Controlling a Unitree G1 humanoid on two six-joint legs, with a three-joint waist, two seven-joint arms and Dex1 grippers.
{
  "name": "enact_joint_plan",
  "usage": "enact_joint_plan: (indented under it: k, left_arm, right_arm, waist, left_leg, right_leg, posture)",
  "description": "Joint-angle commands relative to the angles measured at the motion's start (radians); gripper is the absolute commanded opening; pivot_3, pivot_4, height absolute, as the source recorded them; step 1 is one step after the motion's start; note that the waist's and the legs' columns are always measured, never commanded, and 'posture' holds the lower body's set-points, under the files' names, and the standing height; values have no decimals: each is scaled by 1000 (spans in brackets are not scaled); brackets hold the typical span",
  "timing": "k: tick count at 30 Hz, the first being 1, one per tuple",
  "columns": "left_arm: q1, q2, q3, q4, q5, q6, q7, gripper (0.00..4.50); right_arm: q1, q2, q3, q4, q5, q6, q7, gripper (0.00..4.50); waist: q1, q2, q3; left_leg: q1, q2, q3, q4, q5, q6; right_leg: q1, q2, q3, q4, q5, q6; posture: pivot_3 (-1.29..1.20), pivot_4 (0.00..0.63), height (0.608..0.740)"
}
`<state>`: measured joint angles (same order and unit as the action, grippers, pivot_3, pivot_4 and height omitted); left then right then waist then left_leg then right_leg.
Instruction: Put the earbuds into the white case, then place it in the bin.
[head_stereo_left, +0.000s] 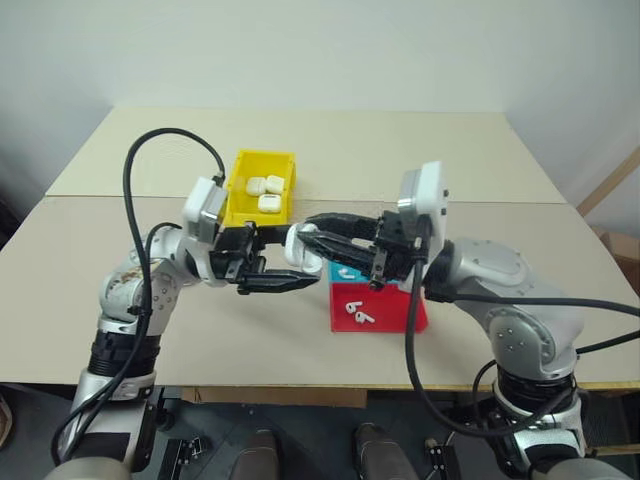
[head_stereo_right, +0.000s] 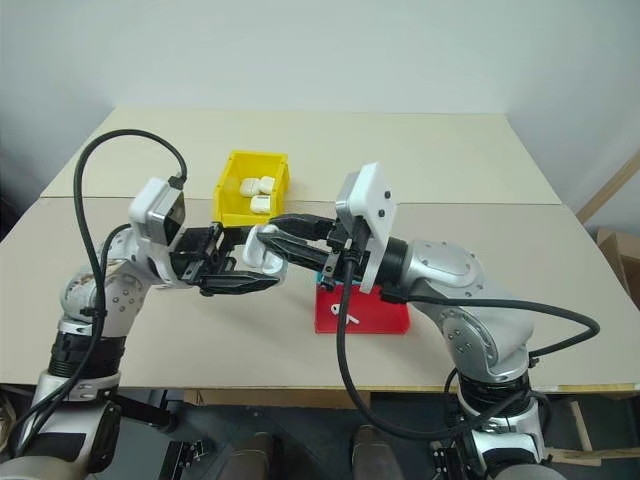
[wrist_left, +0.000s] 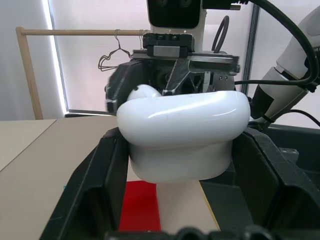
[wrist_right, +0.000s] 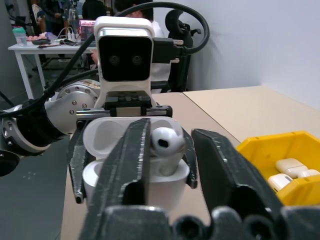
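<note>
Left gripper (head_stereo_left: 262, 272) clamps the open case (wrist_right: 135, 165) in mid-air, over the table in front of the bin (head_stereo_left: 262, 187). Right gripper (wrist_right: 167, 150) straddles an earbud (wrist_right: 166, 142) standing in its socket, jaws partly parted. Best to press it straight down until seated, then back off along the stem without tilting the case.

We see white case (wrist_right: 135, 170) lid open, one earbud (wrist_right: 165, 142) seated — yellow bin (head_stereo_left: 262, 186) holds three cases — spare earbuds (head_stereo_left: 358, 312) on tray.

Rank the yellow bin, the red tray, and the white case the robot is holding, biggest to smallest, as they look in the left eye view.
1. Red tray, though partly hidden by the arm.
2. Yellow bin, close behind; farther off, so unsure.
3. Held white case, clearly smallest.
</note>
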<state>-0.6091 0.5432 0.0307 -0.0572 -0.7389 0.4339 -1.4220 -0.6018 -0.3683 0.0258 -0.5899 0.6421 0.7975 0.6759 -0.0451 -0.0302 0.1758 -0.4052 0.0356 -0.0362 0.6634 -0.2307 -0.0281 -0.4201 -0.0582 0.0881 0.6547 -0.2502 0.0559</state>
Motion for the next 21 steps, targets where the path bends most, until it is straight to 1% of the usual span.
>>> enact_joint_plan:
  k: [1, 4, 5, 6, 10, 12, 14, 16, 17, 18, 20, 21]
  left_arm:
    - [-20, 6, 24, -8, -10, -20, -6, 2791]
    - [-21, 7, 24, -3, -6, -24, -9, 2791]
    - [-22, 6, 24, -1, -6, -25, -9, 2791]
    - [-22, 6, 23, 2, -3, -27, -9, 2791]
    - [-26, 13, 24, 18, 8, -37, -12, 2791]
    - [-24, 27, 28, 21, 11, -39, -20, 2791]
    - [-21, 44, 31, 26, 18, -49, -33, 2791]
    - [-18, 61, 42, 25, 15, -49, -39, 2791]
    - [-15, 66, 46, 21, 14, -49, -41, 2791]
    - [-13, 68, 48, 19, 14, -49, -41, 2791]
    - [0, 68, 50, 3, 13, -49, -37, 2791]
    - [7, 67, 51, -6, 13, -49, -33, 2791]
  right_arm:
    - [3, -13, 0, -19, 14, -28, -3, 2855]
    - [4, -24, -6, -23, 20, -30, -6, 3820]
    - [4, -28, -9, -23, 23, -31, -4, 4202]
    - [3, -31, -16, -24, 32, -29, -2, 4435]
    - [-27, -60, -109, -12, 145, -2, 14, 4435]
    - [-49, -113, -161, 34, 203, 13, 55, 4435]
    - [-78, -186, -178, 100, 207, 10, 117, 4435]
    - [-139, -335, -86, 247, 78, -64, 292, 4435]
    - [-188, -397, -9, 338, -7, -109, 373, 4268]
    - [-225, -437, 46, 405, -66, -145, 431, 4061]
    - [-337, -461, 176, 582, -207, -271, 555, 3536]
    - [-393, -454, 232, 667, -272, -329, 605, 3141]
  waist:
    - [0, 0, 0]
    - [0, 0, 0]
    - [0, 0, 0]
    - [0, 0, 0]
    - [1, 0, 0]
    - [1, 0, 0]
    - [1, 0, 0]
    - [1, 0, 0]
    - [1, 1, 1]
    - [-1, 1, 1]
    - [-4, 1, 1]
    - [-10, 1, 1]
  left_leg:
    - [0, 0, 0, 0, 0, 0]
    - [0, 0, 0, 0, 0, 0]
    - [0, 0, 0, 0, 0, 0]
    - [0, 0, 0, 0, 0, 0]
    - [0, 0, 0, 0, 0, 0]
    - [0, 0, 0, 0, 0, 0]
    - [0, 0, 0, 0, 0, 0]
    - [0, 0, 0, 0, 0, 0]
    - [0, 0, 0, 0, 0, 0]
    - [0, 0, 1, -1, 0, 0]
    - [1, 1, 2, -1, 0, 0]
    - [1, 1, 3, -2, 0, 0]
  right_leg:
    - [0, 0, 0, 0, 0, 0]
    - [0, 0, 0, 0, 0, 0]
    - [0, 0, 0, 0, 0, 0]
    - [0, 0, 0, 0, 0, 0]
    - [0, 0, 0, -1, 0, 0]
    - [0, 0, 0, -1, 0, 0]
    - [1, 0, 0, -1, 0, 0]
    - [1, 0, 0, -2, 0, 0]
    - [1, 0, 0, -2, 0, 0]
    - [1, 0, 0, -3, 0, 0]
    - [1, 1, 0, -5, 0, -1]
    - [1, 1, 1, -5, 0, -1]
  posture:
    - [0, 150, 740]
    - [0, 150, 740]
    - [0, 150, 740]
    - [0, 150, 740]
    - [0, 150, 740]
    - [0, 150, 740]
    - [0, 150, 740]
    - [0, 150, 740]
    - [0, 150, 740]
    - [0, 150, 740]
    - [0, 150, 740]
    - [0, 150, 740]
